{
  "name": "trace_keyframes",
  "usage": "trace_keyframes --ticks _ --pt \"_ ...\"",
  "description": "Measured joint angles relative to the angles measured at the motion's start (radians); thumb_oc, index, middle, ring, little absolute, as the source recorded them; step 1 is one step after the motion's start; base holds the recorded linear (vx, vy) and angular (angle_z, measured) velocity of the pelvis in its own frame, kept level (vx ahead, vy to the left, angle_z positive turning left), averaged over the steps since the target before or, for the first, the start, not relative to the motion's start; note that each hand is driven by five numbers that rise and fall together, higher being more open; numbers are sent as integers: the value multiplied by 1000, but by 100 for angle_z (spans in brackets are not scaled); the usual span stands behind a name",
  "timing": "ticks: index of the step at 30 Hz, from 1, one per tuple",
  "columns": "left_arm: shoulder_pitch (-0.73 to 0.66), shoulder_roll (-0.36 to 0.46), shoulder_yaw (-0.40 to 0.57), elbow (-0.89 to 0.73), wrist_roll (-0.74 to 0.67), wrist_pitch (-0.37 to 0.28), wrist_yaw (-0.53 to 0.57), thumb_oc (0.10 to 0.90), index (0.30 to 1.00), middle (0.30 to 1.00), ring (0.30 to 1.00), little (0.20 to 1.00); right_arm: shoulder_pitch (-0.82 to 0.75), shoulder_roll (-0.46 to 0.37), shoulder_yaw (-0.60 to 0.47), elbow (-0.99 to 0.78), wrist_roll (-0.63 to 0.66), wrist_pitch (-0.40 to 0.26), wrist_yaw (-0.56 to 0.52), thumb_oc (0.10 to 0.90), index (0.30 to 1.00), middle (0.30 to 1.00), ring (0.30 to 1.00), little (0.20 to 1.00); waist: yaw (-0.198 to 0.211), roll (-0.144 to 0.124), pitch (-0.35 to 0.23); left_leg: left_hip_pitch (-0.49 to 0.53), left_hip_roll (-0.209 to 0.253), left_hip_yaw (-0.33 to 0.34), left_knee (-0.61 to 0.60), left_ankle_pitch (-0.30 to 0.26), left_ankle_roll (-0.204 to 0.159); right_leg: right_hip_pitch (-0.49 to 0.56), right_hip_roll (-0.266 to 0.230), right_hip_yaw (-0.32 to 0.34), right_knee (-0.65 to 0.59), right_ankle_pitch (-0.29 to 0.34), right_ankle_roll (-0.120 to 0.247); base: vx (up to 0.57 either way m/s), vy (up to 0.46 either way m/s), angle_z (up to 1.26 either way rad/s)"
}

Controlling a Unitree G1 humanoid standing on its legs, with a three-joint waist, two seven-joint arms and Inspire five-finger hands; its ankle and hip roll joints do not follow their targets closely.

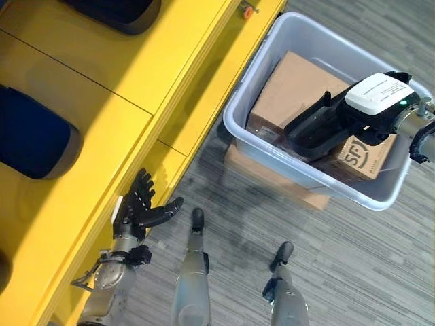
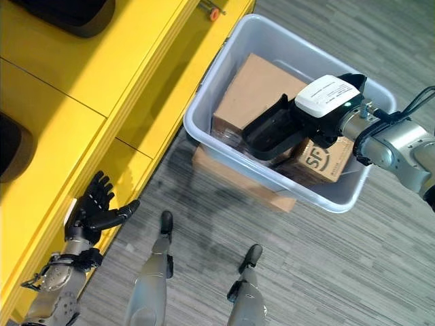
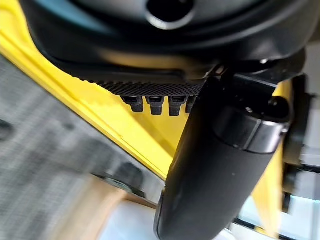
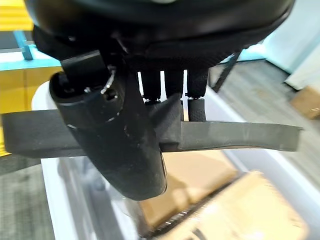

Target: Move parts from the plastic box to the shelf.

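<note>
Right hand (image 2: 325,102) is gripping a black part (image 2: 275,127), a flat curved dark piece, thumb on one side and fingers on the other, holding it above the open grey plastic box (image 2: 224,58). The part is hanging over the cardboard boxes (image 2: 251,88) packed inside the box, not resting on them as far as the right wrist view shows. The plastic box is sitting on a flat cardboard piece (image 2: 238,178) on the floor, just beside the yellow shelf (image 2: 102,68). Left hand (image 2: 92,210) is hanging loose with fingers spread, holding nothing, near the shelf's front edge. Dark blue parts (image 1: 30,132) are lying on the shelf top, one near its far edge (image 1: 112,12).
</note>
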Motion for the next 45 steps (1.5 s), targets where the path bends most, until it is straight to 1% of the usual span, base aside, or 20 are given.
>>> trace_keyframes --ticks 1,2,3,6,10,11,12,15,18,20,21,22,23,24,26,27,28,31,38,45 --pt "15 1 8 1 4 4 -5 900 1000 1000 1000 1000 74 1 -85 -31 4 -5 14 400 300 300 300 300 7 -7 -1 23 6 9 -1 5 -5 14 5 16 -2 5 0 22 -60 -30" --pt "23 5 11 5 4 4 -6 900 1000 1000 1000 1000 116 1 -115 -64 17 -12 14 400 300 300 300 300 12 -12 -2 58 10 17 -5 2 -6 41 9 24 -4 3 1 19 -56 -28" --pt "35 5 14 1 6 4 -8 900 1000 1000 1000 1000 149 1 -134 -93 33 -25 14 400 300 300 300 300 2 -12 -3 96 17 21 -7 -11 -14 73 14 25 -4 -7 -2 25 -45 -27" --pt "40 11 19 -2 45 3 -22 900 1000 1000 1000 1000 266 5 -246 -133 42 -41 17 400 300 300 300 300 -7 -23 -29 127 40 41 -6 -28 -24 86 32 50 -4 -15 -11 41 -25 -24" --pt "39 10 16 -3 93 14 -29 900 1000 1000 1000 1000 356 5 -325 -182 70 -46 38 400 300 300 300 300 -28 -29 -34 185 55 67 -8 -32 -28 118 44 77 -4 -13 -13 52 -20 -21" --pt "39 10 16 -3 103 16 -37 900 1000 1000 1000 1000 384 6 -352 -197 72 -48 46 400 300 300 300 300 -23 -29 -35 202 59 76 -8 -34 -31 129 47 84 -4 -13 -13 65 1 -23" --pt "37 10 18 -5 122 17 -41 900 1000 1000 1000 1000 421 9 -393 -216 80 -52 55 400 300 300 300 300 -37 -29 -36 225 63 82 -10 -40 -30 146 50 85 -4 -16 -17 42 3 -16" --pt "33 16 18 -5 168 18 -42 900 1000 1000 1000 1000 490 36 -474 -242 113 -62 72 400 300 300 300 300 -51 -35 -58 275 78 113 -25 -45 -37 166 63 116 -4 -21 -22 51 5 -29" --pt "33 17 17 -5 214 18 -41 900 1000 1000 1000 1000 506 59 -493 -255 150 -72 82 400 300 300 300 300 -75 -39 -83 324 91 141 -41 -48 -44 185 74 139 -4 -23 -25 51 9 -33" --pt "24 21 16 -5 284 18 -37 900 1000 1000 1000 1000 511 87 -496 -257 170 -78 101 400 300 300 300 300 -90 -42 -119 377 102 174 -65 -46 -55 199 86 168 -4 -25 -28 41 18 -41" --pt "21 31 15 -5 319 16 -36 900 1000 1000 1000 1000 521 99 -499 -263 184 -81 103 400 300 300 300 300 -100 -43 -145 399 106 186 -79 -45 -58 203 92 181 -4 -29 -31 42 35 -38" --pt "20 46 15 -5 359 15 -23 900 1000 1000 1000 1000 541 120 -500 -280 197 -81 108 400 300 300 300 300 -127 -43 -182 437 114 209 -102 -41 -65 218 102 191 -4 -37 -32 37 40 -37" --pt "20 49 14 -5 377 15 -13 900 1000 1000 1000 1000 545 134 -500 -282 200 -82 112 400 300 300 300 300 -133 -42 -196 455 115 215 -110 -40 -66 224 106 199 -4 -39 -33 34 44 -42" --pt "11 52 6 -4 411 15 0 900 1000 1000 1000 1000 569 158 -516 -283 219 -84 114 400 300 300 300 300 -139 -40 -233 471 117 240 -110 -47 -71 223 107 219 -5 -42 -32 14 18 -37" --pt "5 58 4 -4 473 9 15 900 1000 1000 1000 1000 576 182 -516 -287 238 -84 118 400 300 300 300 300 -162 -35 -263 491 116 254 -110 -52 -72 230 109 237 -5 -42 -31 11 19 -33" --pt "-5 74 -13 -6 526 -15 41 900 1000 1000 1000 1000 580 186 -516 -290 267 -84 126 400 300 300 300 300 -173 -29 -281 505 118 271 -111 -56 -74 231 110 248 -5 -42 -31 43 27 -24" --pt "-15 87 -27 -6 562 -25 52 900 1000 1000 1000 1000 581 187 -517 -290 275 -83 129 400 300 300 300 300 -189 -24 -289 505 119 271 -111 -56 -74 230 110 248 -5 -42 -31 40 24 -17" --pt "-44 104 -67 -5 683 -29 95 900 1000 1000 1000 1000 598 196 -522 -296 316 -85 135 400 300 300 300 300 -190 -10 -308 509 120 273 -111 -56 -74 231 111 252 -5 -42 -31 21 15 -3" --pt "-116 230 -150 -7 945 -68 175 900 1000 1000 1000 1000 606 234 -522 -322 347 -89 139 400 300 300 300 300 -191 2 -319 521 129 289 -111 -54 -78 236 120 260 -5 -41 -33 5 10 -4" --pt "-209 276 -222 -36 1048 -111 247 900 1000 1000 1000 1000 606 269 -522 -335 347 -122 133 400 300 300 300 300 -197 5 -328 522 128 290 -111 -54 -78 237 120 261 -5 -41 -33 0 0 0"
